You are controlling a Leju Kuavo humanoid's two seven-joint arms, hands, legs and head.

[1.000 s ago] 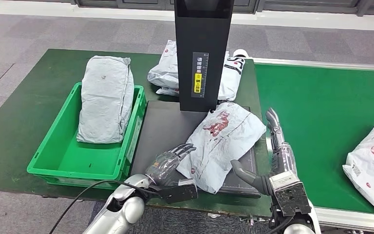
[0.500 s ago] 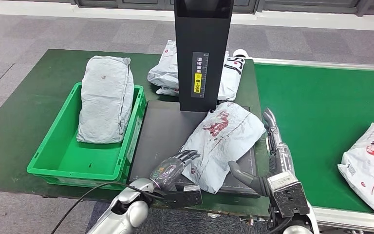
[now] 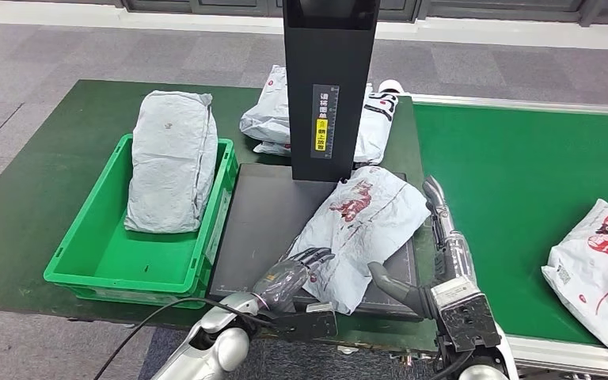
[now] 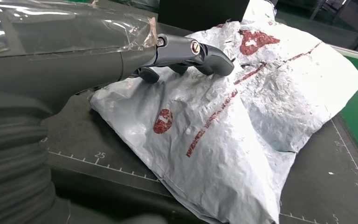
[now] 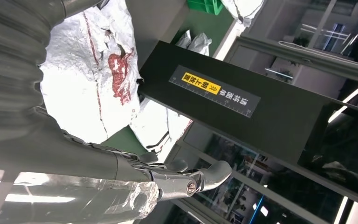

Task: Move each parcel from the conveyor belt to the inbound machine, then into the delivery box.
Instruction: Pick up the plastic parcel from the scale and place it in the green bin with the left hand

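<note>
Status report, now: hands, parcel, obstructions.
Left robot hand at parcel edge on inbound machine, no grip seen. Right robot hand open beside it. Nothing blocking green box.

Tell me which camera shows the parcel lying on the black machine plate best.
The head view: the parcel shows whole on the plate, between the left hand and right hand. The left wrist view shows its crinkled surface close up; the right wrist view catches part of it.

Left hand (image 3: 291, 275) at parcel (image 3: 362, 226) edge
</note>
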